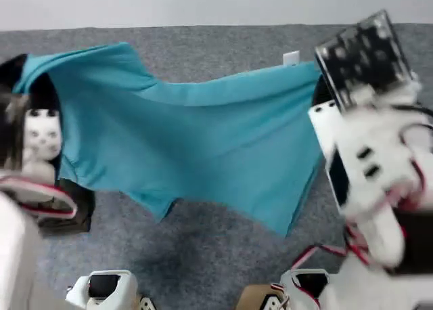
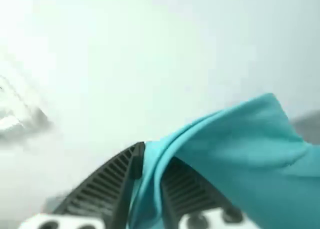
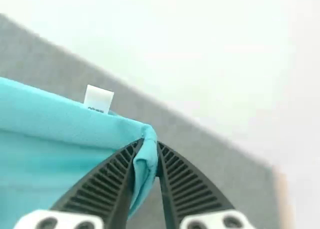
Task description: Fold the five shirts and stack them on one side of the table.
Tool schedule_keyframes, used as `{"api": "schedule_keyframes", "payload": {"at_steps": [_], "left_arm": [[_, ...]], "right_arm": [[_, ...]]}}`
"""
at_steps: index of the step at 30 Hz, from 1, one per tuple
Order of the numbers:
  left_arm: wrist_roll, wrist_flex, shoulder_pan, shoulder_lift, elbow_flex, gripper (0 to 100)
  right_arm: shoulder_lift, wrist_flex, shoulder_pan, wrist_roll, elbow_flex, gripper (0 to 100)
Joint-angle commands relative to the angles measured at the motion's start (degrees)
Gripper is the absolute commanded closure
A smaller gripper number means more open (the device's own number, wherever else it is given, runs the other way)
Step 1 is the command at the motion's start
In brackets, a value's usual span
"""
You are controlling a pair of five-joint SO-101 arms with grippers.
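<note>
At about 9 o'clock in the high view, the left gripper [image 2: 152,156] is clamped on a bunched edge of the teal shirt [image 1: 203,141], with cloth pinched between its ribbed fingers. From there the shirt stretches across the middle, hanging over the grey bench [image 1: 203,262], and its lower corner sags toward 5 o'clock. A white tag [image 3: 98,100] stands on its upper edge near 1 o'clock. At 2 o'clock the right gripper [image 3: 147,143] is closed on the shirt's corner.

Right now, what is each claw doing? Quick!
Left gripper: shut on the teal shirt.
Right gripper: shut on another edge of the same shirt.
</note>
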Motion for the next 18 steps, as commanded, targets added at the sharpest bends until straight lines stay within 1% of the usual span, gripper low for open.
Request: {"api": "schedule_keyframes", "payload": {"at_steps": [1,4,9,16,18], "left_arm": [[0.62,-1.32,0.09,-0.35,-4.62,100],[0.62,0.53,0.09,-0.35,-6.73,100],[0.44,3.52,0.09,-0.35,-12.26,100],[0.44,3.60,-0.18,-0.35,-20.09,100],[0.18,4.13,-0.35,-0.35,-22.64,100]], "right_arm": [[-1.54,0.40,0.75,4.31,-6.95,99.0],[-1.54,0.40,1.36,7.38,-10.64,99.0],[-1.54,0.40,6.55,11.60,-15.30,99.0],[-1.63,0.48,9.89,12.04,-19.87,99.0],[-1.63,2.24,11.47,12.13,-21.71,98.9]]}}
